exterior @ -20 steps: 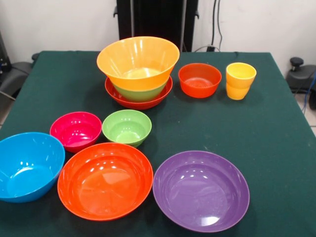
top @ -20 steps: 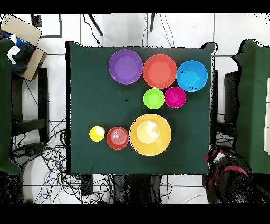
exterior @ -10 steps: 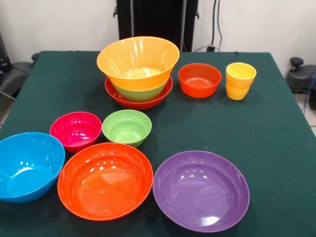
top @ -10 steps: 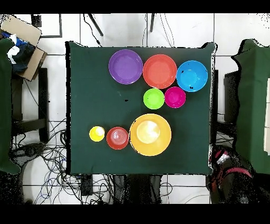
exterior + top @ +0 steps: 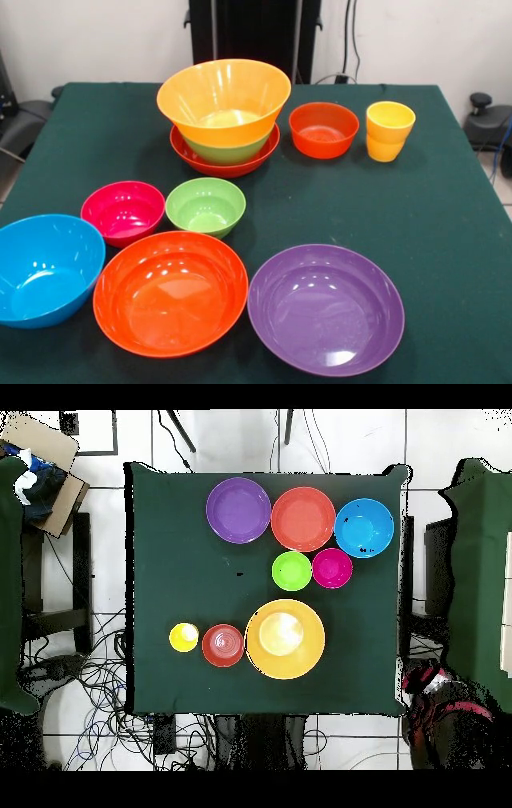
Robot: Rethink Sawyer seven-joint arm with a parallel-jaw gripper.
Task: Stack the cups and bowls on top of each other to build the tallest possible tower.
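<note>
The tower stands at the table's far side: a large orange bowl (image 5: 224,96) nested in a lime green bowl (image 5: 228,150), which sits in a wide red-orange bowl (image 5: 264,152). From above only the orange bowl (image 5: 285,639) shows. To its right are a small red-orange bowl (image 5: 323,128) and the yellow-orange cups (image 5: 390,130), one nested in the other. Loose at the front are a magenta bowl (image 5: 123,211), a small green bowl (image 5: 206,206), a blue bowl (image 5: 46,268), a wide red-orange bowl (image 5: 170,292) and a purple bowl (image 5: 326,308). No gripper shows over the table.
In the overhead view a red and black shape (image 5: 445,704), seemingly part of the arm, lies off the green table's (image 5: 160,554) lower right corner. Cables cover the floor at the lower left. Other green tables stand on both sides.
The red and black shape at the overhead view's lower right has shifted a little to the right. No bowl or cup has moved.
</note>
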